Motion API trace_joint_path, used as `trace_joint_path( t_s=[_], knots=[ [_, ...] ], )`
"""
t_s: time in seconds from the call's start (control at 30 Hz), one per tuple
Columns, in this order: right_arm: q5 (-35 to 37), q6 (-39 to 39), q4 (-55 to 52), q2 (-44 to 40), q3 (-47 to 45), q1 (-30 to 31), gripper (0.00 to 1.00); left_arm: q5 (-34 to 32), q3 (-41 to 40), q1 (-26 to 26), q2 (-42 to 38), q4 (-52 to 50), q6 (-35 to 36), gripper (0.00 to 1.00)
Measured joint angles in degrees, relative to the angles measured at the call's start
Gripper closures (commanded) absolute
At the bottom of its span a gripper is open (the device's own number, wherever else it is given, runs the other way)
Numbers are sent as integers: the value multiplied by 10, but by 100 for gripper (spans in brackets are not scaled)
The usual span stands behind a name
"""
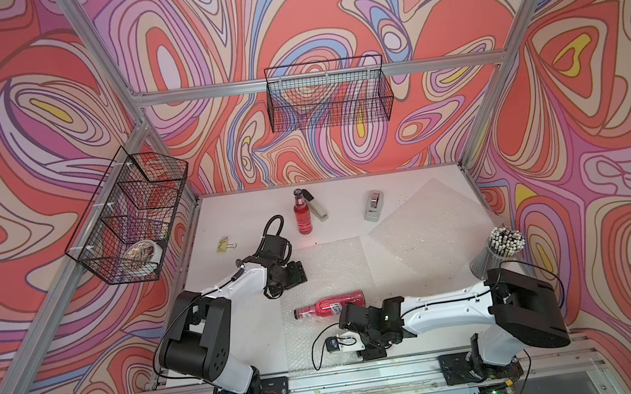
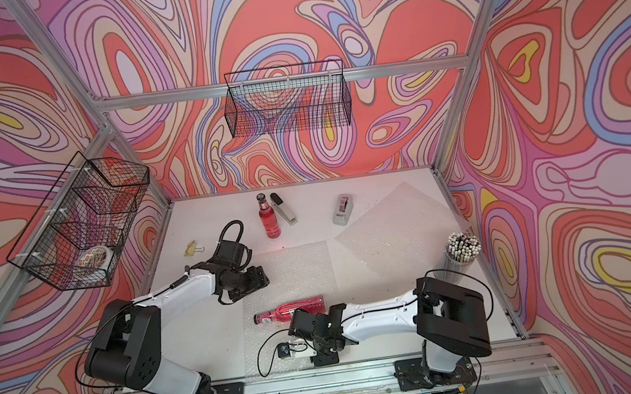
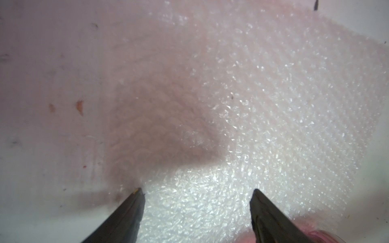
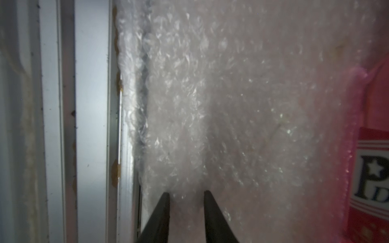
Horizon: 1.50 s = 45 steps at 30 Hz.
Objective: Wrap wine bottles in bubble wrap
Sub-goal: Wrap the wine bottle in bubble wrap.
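On a white surface (image 1: 257, 336) enclosed by swirl-patterned walls (image 1: 325, 21), one wine bottle (image 1: 331, 305) is laid on bubble wrap (image 1: 327, 270); a second bottle (image 1: 302, 216) is stood behind. Left tool (image 3: 197, 191) is spread wide, right tool (image 4: 186, 192) is set narrow at the wrap's edge, any grip indiscernible.

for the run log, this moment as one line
left hand open over near bubble wrap | right hand narrowly open at its front edge | labelled bottle lying on it

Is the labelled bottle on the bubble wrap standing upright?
No, in a top view the labelled bottle lies on its side on the near bubble wrap sheet.
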Motion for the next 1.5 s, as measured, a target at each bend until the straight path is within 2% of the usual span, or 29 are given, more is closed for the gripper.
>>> trace_joint_path(
  t_s=[0.1, 0.17, 0.43, 0.63, 0.87, 1.3, 1.5],
  knots=[
    [6, 3, 2, 0, 0, 0, 95, 0, 0, 0, 0, 0, 0, 20],
    [10, 6, 5, -1, 0, 0, 98, 0, 1, 0, -2, -1, 0, 20],
    [17, 12, 1, -31, 14, -13, 100, -34, 32, 0, -59, -46, 17, 19],
    [7, 10, 8, -46, 59, -74, 100, -67, 64, 0, -148, -96, 42, 18],
    [-25, 6, 9, -30, 120, -153, 100, -71, 75, -5, -238, -155, 75, 19],
    [-110, 2, -3, 81, 179, -248, 99, -15, 96, -62, -342, -260, 110, 24],
    [-136, 3, 9, 103, 185, -271, 94, 47, 61, -71, -338, -256, 74, 27]
  ],
)
